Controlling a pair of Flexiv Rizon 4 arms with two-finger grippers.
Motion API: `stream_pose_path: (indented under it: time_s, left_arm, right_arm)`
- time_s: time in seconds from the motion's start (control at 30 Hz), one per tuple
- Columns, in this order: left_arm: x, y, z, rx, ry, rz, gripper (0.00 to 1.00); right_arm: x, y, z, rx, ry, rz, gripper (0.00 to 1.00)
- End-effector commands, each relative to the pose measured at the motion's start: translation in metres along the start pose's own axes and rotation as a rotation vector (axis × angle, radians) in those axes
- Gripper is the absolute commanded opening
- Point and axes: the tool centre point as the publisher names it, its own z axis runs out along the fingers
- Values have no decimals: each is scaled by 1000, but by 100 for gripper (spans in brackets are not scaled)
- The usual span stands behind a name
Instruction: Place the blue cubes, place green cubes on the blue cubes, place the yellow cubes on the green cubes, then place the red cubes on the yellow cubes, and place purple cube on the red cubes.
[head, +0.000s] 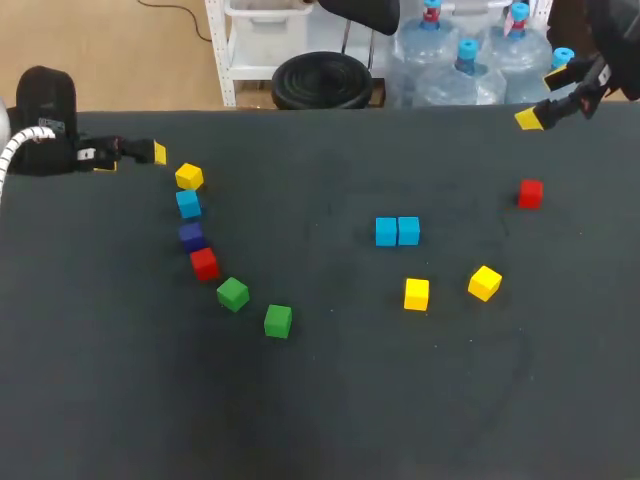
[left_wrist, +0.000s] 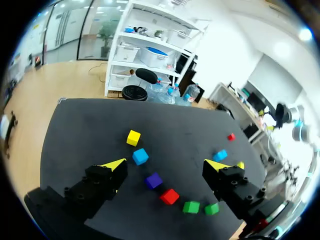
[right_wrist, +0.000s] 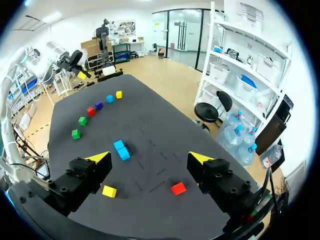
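Left claw (head: 132, 158) and right claw (head: 543, 98) gape empty; the left should straddle the upper-left blue cube (head: 188, 203) squarely, sparing the yellow cube (head: 189, 177) and purple cube (head: 192, 236) just beside it.

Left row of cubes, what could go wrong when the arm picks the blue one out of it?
1. The blue cube sits close between the yellow cube and the purple cube; the open fingers of the left gripper would likely knock one aside.
2. The two blue cubes at the middle touch each other, so setting a third beside them may shove the pair out of line.
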Motion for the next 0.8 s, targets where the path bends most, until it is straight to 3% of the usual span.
stream_pose_path:
  time_s: [0.03,0.1,0.2,0.5,0.6,0.67,0.8]
  left_arm:
    - [4,4,8,0,114,177,100]
    - [3,7,14,58,227,257,100]
    - [-1,17,23,-10,367,398,100]
    - [-26,32,56,21,554,637,100]
    - [-26,33,75,23,665,696,100]
    - [-22,34,87,-21,747,758,100]
    - [-14,39,108,-16,828,789,100]
  right_arm:
    - [0,1,-1,1,-1,0,100]
    - [0,1,-1,1,-1,0,100]
    - [0,1,-1,1,-1,0,100]
    - [0,1,-1,1,-1,0,100]
    - [0,1,-1,1,-1,0,100]
    - [0,1,-1,1,-1,0,100]
    - [0,1,-1,1,-1,0,100]
